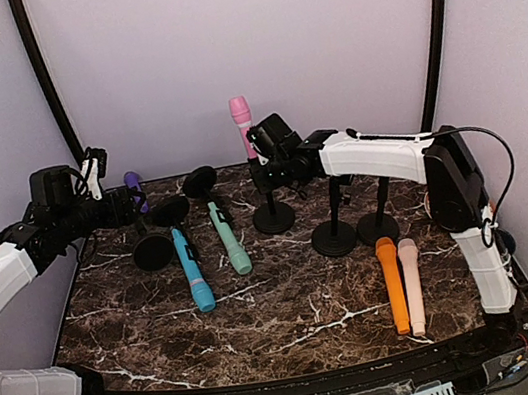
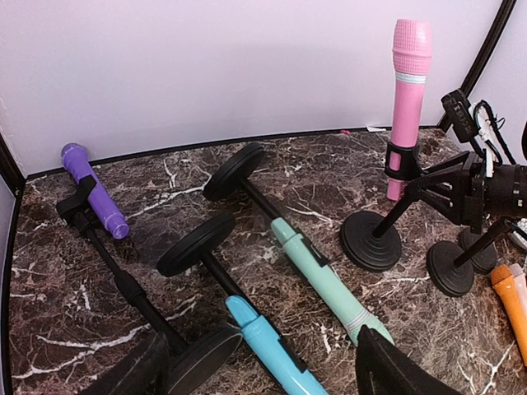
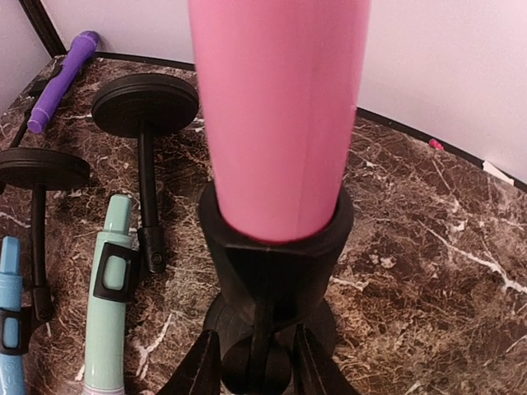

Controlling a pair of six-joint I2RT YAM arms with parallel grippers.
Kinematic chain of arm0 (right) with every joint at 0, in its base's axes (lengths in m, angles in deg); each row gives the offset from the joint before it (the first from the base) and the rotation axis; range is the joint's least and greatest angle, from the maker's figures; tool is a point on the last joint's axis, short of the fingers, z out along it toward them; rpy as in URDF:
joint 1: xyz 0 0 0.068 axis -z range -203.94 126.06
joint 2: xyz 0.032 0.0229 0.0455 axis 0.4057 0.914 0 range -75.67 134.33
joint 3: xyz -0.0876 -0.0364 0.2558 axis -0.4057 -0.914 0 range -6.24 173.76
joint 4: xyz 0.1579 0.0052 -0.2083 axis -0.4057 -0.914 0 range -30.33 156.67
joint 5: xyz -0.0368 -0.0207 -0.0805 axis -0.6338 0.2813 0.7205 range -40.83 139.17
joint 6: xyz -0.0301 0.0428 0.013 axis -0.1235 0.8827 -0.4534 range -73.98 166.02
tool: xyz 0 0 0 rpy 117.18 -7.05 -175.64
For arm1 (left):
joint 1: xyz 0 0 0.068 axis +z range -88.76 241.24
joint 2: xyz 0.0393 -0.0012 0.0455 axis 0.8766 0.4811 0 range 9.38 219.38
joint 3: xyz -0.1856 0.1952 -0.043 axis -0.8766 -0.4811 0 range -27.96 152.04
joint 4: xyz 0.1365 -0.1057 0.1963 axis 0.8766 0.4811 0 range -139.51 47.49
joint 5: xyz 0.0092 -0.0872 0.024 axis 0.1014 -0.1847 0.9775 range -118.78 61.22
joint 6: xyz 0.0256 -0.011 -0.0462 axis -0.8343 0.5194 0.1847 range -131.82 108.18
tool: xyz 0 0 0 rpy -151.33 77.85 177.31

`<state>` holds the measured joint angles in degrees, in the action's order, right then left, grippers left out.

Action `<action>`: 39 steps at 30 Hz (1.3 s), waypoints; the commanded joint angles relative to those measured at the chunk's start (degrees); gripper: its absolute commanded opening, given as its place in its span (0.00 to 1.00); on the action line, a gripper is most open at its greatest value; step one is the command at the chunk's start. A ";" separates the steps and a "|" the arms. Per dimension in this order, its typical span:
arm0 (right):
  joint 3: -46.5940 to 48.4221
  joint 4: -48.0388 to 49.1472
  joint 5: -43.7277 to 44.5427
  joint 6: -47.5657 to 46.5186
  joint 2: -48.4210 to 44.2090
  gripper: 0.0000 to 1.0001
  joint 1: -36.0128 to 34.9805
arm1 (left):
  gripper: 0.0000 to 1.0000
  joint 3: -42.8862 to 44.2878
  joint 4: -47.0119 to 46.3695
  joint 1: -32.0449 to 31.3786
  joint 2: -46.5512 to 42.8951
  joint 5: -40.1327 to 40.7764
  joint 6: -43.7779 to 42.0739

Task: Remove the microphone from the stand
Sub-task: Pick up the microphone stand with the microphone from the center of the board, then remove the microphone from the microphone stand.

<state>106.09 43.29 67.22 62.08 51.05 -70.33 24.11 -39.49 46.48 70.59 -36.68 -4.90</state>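
Pink microphone (image 1: 242, 120): upright in the clip (image 3: 276, 239) of a black stand (image 1: 274, 218), far-centre of the worktop (image 1: 295, 324), head up near the back wall. Still seated in the clip.

Right hand (image 3: 257, 346): at the stand's stem just below the clip. One finger (image 3: 202, 370) sits on each side of the stem. The jaws are parted, with no firm clamp visible. The upper middle of the wrist view is filled by the pink body.

Left hand (image 2: 262, 346): near the far-left edge, jaws spread wide, holding nothing.

Other items:
- Purple microphone (image 2: 95, 189) is clipped in a tipped-over stand (image 2: 202, 362) at the far-left corner.
- Blue microphone (image 1: 193, 270) and green microphone (image 1: 229, 236) each sit in a stand lying flat, left of centre. Their round bases point toward the far edge.
- Two empty stands (image 1: 333, 236) (image 1: 378, 227) are upright, just to the right of the pink one's stand.
- Orange microphone (image 1: 392, 282) and a pale peach microphone (image 1: 412, 284) lie side by side near the front-right corner, loose on the worktop.
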 commanded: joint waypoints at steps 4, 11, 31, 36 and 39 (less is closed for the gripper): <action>0.12 4.48 2.26 -0.34 -1.78 0.15 -0.37 | 0.79 -0.86 0.23 0.26 0.09 1.13 -0.29; -6.73 10.37 -4.97 -5.52 -9.17 0.05 -0.41 | 0.79 -1.10 0.01 0.26 0.90 1.17 -0.49; -38.49 23.10 -26.39 -20.17 -30.79 0.00 -0.37 | 0.79 -7.02 -23.50 -2.31 2.25 -32.52 2.36; -41.89 28.87 -27.25 -21.22 -31.20 0.00 -0.37 | 0.79 -1.91 -24.85 -8.00 7.85 -32.89 1.93; -43.77 31.57 -26.76 -21.89 -31.17 0.00 -0.37 | 0.79 2.94 -23.91 -11.03 13.01 -30.56 1.80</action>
<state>63.73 62.70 41.40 41.73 22.98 -70.41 21.64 -60.78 38.52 79.51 -66.63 -3.27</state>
